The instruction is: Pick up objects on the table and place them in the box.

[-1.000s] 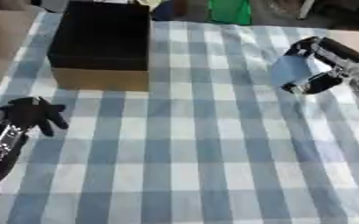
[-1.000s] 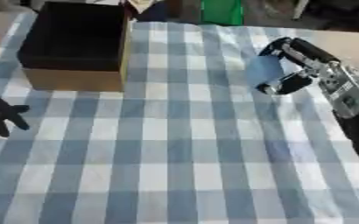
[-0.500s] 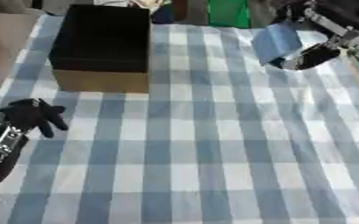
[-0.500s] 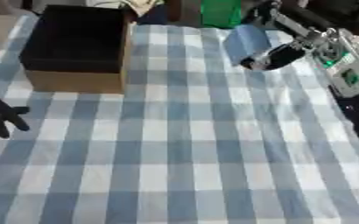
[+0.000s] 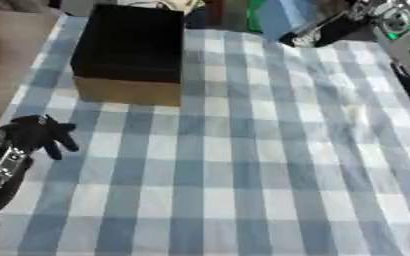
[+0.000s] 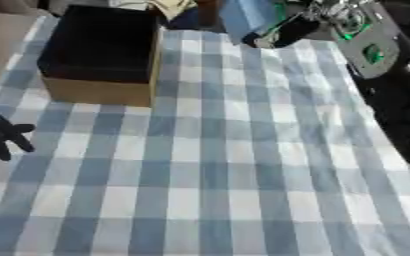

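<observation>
Since a second ago the right hand (image 6: 289, 31) has been raised from the right side of the table to its far edge, and the blue object (image 6: 248, 14) has been carried up with it. The object is now held against the hand's curled fingers, high above the checked cloth (image 5: 243, 165), just to the left of the fingertips. What the object is cannot be made out beyond a flat, pale blue shape. The box (image 5: 134, 47), black inside with tan cardboard walls, is seen well to the left of those fingers and lower, standing on the far left part of the cloth; nothing can be seen inside it. The left hand (image 5: 35, 134) is held above the near left edge of the table, its fingers spread and relaxed with nothing held, the box lying beyond its fingertips.
</observation>
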